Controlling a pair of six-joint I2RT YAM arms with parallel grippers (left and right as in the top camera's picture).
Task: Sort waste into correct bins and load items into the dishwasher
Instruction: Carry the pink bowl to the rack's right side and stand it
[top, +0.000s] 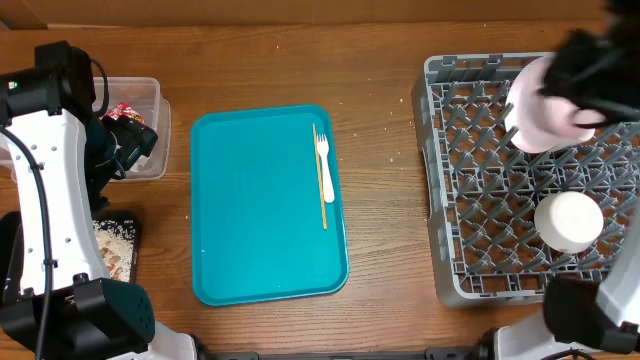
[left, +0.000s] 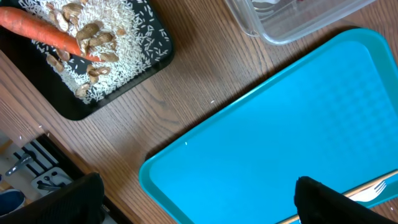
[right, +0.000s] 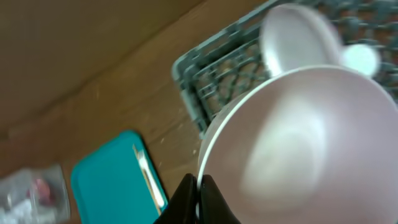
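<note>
My right gripper (right: 199, 190) is shut on the rim of the round pale pink plate (right: 298, 143) and holds it tilted above the grey dish rack (top: 450, 200), at its far side (top: 540, 110). A white bowl (top: 568, 222) sits upside down in the rack. The slim pale fork (top: 322, 160) lies on the teal tray (top: 260, 210) beside a thin wooden stick. My left gripper (left: 199, 205) is open and empty above the bare wood left of the teal tray. The black tray (left: 143, 68) holds the carrot piece (left: 43, 34) and rice. The clear tub (top: 150, 100) holds the red wrapper (top: 125, 110).
The left arm (top: 50, 180) stands over the table's left side, between the clear tub and the black tray (top: 125, 250). Bare wood lies between the teal tray and the rack. In the right wrist view another pale round dish (right: 298, 37) shows over the rack.
</note>
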